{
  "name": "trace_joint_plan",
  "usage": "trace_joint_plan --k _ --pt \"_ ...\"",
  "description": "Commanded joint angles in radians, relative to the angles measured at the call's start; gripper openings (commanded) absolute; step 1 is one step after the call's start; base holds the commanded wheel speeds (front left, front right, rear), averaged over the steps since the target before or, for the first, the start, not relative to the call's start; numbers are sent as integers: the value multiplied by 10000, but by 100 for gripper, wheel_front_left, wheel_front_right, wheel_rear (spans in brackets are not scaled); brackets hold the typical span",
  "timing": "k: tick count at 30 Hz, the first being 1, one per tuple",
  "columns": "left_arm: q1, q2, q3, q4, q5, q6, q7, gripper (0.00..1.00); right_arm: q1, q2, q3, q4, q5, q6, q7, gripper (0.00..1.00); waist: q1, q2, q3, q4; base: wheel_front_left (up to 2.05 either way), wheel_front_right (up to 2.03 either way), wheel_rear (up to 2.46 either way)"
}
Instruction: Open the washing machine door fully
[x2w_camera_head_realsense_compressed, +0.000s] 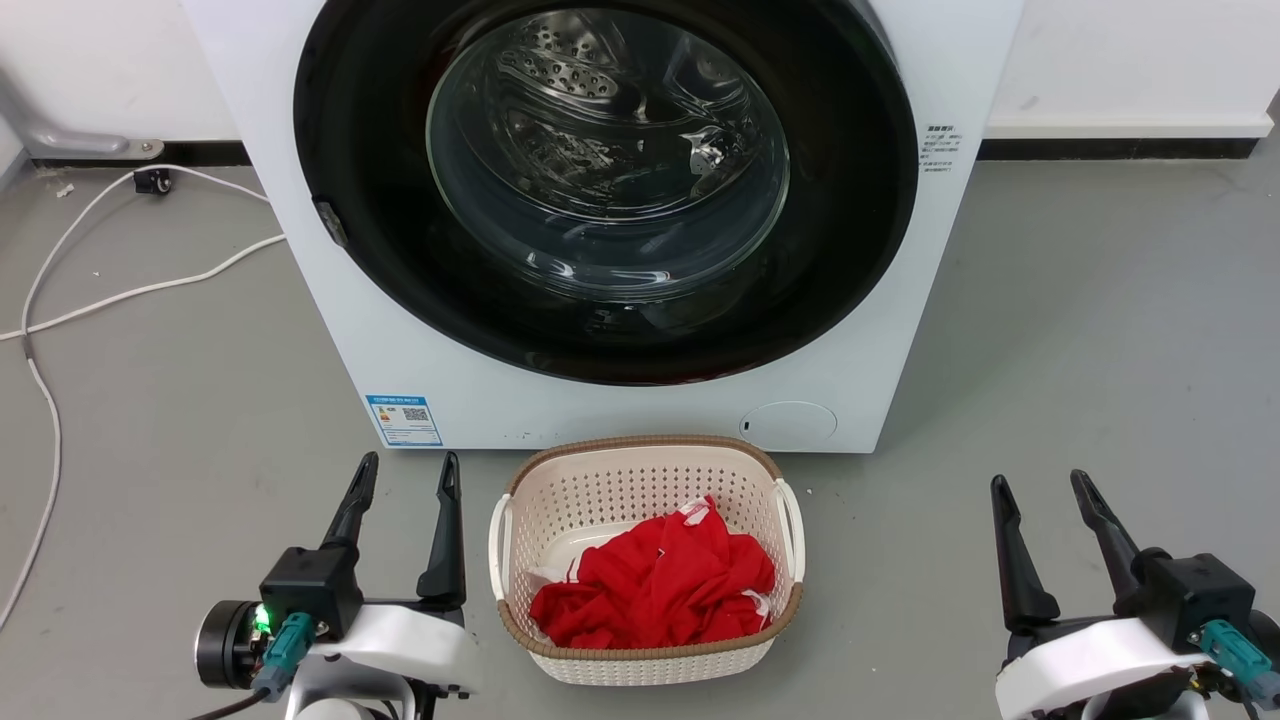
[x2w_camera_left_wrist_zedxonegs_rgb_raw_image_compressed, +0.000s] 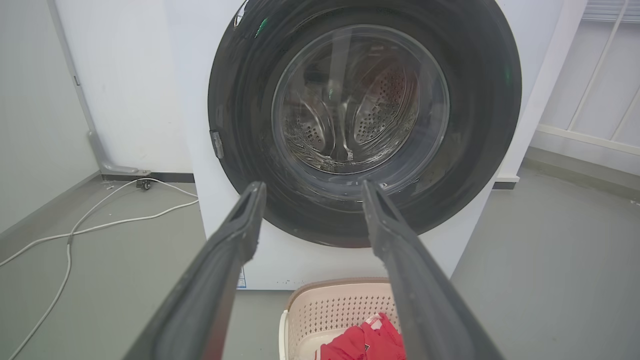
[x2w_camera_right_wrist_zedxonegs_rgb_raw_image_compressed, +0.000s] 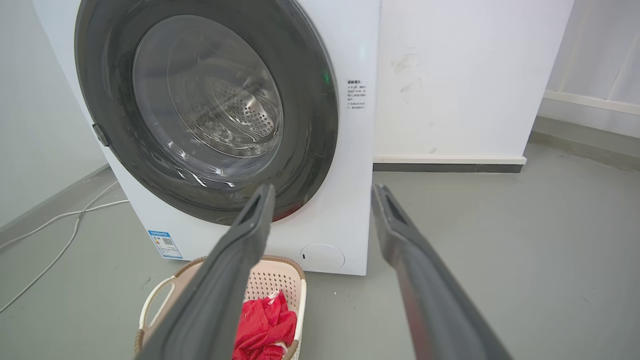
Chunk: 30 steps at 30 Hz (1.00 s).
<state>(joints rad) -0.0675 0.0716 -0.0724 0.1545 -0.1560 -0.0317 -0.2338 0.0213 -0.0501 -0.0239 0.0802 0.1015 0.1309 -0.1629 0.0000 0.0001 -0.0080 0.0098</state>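
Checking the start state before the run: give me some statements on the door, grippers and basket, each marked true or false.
1. The door is shut against the machine. True.
2. The left gripper grips the door. False: it is open, apart from the door, holding nothing.
3. The right gripper is open and empty. True.
4. The basket is empty. False: a red cloth lies in it.
5. The basket stands on the floor in front of the machine. True.

Left gripper (x2w_camera_head_realsense_compressed: 408, 468) and right gripper (x2w_camera_head_realsense_compressed: 1040, 486): each is formed of two long, tapered dark fingers (x2w_camera_head_realsense_compressed: 441, 540) set in a black block (x2w_camera_head_realsense_compressed: 312, 588) on a glossy white wrist shell (x2w_camera_head_realsense_compressed: 405, 640). A teal connector (x2w_camera_head_realsense_compressed: 288, 640) is fitted at each wrist; a green light (x2w_camera_head_realsense_compressed: 262, 618) is seen on the left.
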Motion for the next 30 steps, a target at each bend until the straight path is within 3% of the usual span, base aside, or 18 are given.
trace_joint_plan --k 1,14,28,29,30 --pt "-53 0 -22 3 216 52 -98 100 -11 -4 17 -46 -200 -3 -87 100 0 -1 3 -6 0 0 0" --pt "-9 -52 -65 102 1054 155 -333 100 4 -2 81 -12 -968 -5 -334 100 0 -1 22 -11 0 0 0" --pt "-24 -89 -29 193 1019 120 -317 100 -23 -2 38 83 -762 -5 -335 100 0 -1 -1 23 0 0 0" --pt "-22 -94 -27 194 1013 124 -317 100 -22 -2 27 97 -700 -5 -316 88 0 -1 -3 27 0 0 0" --pt "-20 -97 -28 197 1017 126 -317 100 -22 -2 19 112 -639 -5 -302 29 0 -1 -4 30 0 0 0"
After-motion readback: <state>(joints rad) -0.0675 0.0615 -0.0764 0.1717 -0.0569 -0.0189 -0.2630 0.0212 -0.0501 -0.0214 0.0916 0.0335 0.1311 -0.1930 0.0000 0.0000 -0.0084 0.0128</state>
